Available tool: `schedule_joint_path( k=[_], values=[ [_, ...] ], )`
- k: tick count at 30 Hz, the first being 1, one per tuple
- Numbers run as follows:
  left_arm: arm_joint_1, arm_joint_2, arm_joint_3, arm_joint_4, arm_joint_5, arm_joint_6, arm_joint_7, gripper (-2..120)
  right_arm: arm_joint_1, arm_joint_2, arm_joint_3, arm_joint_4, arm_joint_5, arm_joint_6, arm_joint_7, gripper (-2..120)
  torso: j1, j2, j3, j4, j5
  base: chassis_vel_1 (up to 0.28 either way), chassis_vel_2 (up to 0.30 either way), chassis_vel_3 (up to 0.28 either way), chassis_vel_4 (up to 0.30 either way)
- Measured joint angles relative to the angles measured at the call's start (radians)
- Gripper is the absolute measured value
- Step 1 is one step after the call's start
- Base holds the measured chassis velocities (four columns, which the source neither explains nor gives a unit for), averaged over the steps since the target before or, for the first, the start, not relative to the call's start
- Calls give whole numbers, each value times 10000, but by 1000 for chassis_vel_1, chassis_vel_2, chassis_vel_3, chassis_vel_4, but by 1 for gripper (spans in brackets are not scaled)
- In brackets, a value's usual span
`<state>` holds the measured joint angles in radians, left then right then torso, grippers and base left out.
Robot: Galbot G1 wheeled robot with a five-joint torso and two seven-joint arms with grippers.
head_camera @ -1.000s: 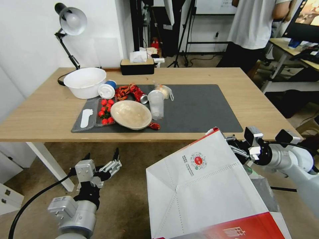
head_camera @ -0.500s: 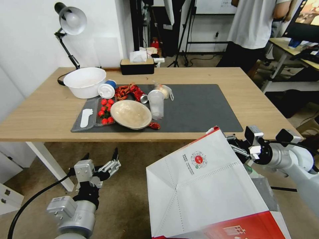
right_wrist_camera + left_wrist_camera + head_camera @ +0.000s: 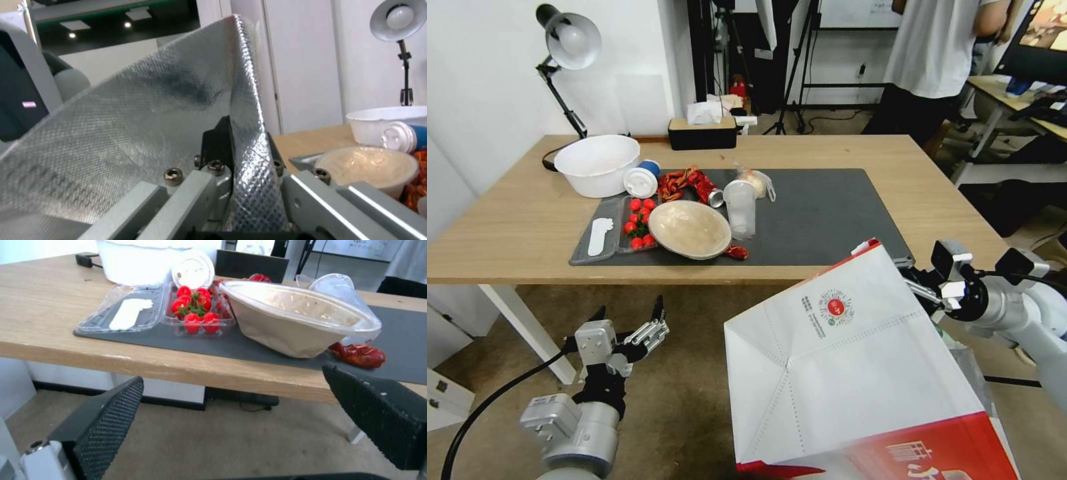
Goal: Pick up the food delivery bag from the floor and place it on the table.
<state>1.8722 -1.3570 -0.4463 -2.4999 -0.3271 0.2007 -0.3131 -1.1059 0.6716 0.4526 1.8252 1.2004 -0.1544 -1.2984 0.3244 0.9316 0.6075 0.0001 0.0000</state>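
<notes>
- My right gripper (image 3: 919,288) is clamped on the rim of the food delivery bag (image 3: 854,373), which hangs tilted off the floor (image 3: 687,373), its top corner over the table (image 3: 527,227) edge.
- My left gripper (image 3: 630,320) waits spread wide below the table.

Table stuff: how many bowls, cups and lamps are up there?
Bowls: 2, the white bowl and the tan bowl
Cups: 2, the clear cup and the lidded cup
Lamps: 1, the desk lamp
Total: 5
</notes>
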Motion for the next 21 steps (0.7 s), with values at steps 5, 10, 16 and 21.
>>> schedule_joint_path(
  k=[5,10,16,21],
  values=[
    [-5,-6,2,0,19,-10,9,100,-5,-246,202,171,550,-65,148,0,-6,-11,-7,0,0,0,0,0,0],
    [46,-38,10,0,114,0,63,100,0,-563,481,507,1519,-199,491,0,-9,-19,-12,-1,0,0,0,0,0],
    [77,-65,24,0,156,-19,70,100,355,-899,457,686,2081,-214,1088,0,-12,-24,-16,0,0,0,0,0,0],
    [85,-68,28,0,168,-34,73,100,736,-1097,275,867,2374,-25,2096,0,-13,-28,-17,0,0,0,0,0,0]
  ],
)
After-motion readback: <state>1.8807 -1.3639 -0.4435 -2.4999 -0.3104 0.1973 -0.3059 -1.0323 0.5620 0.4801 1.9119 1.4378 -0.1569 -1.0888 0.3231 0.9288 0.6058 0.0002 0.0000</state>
